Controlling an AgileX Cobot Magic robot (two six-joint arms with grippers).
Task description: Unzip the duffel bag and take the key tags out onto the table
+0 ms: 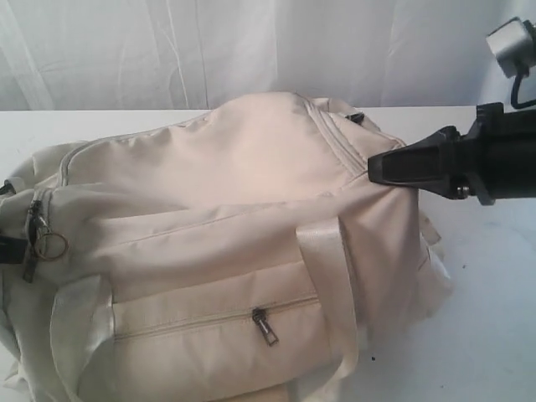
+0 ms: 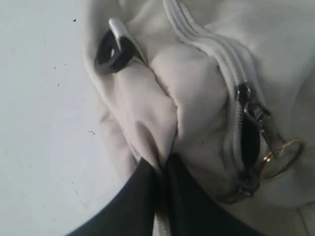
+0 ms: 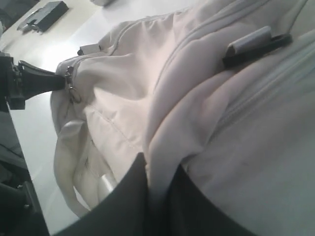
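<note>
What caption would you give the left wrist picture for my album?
Left fingers pinch a fold of the cream bag beside its ringed zipper pull, on the white table.

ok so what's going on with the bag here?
Both grippers are pinching fabric on the duffel bag, which lies on the table: the left gripper at the end by the zipper pulls, the right gripper at the opposite end. The zipper looks mostly closed, and no key tags are in view yet.

Bulky duffel bag (image 1: 218, 193) across the table (image 1: 494, 327); bare room on the right
</note>
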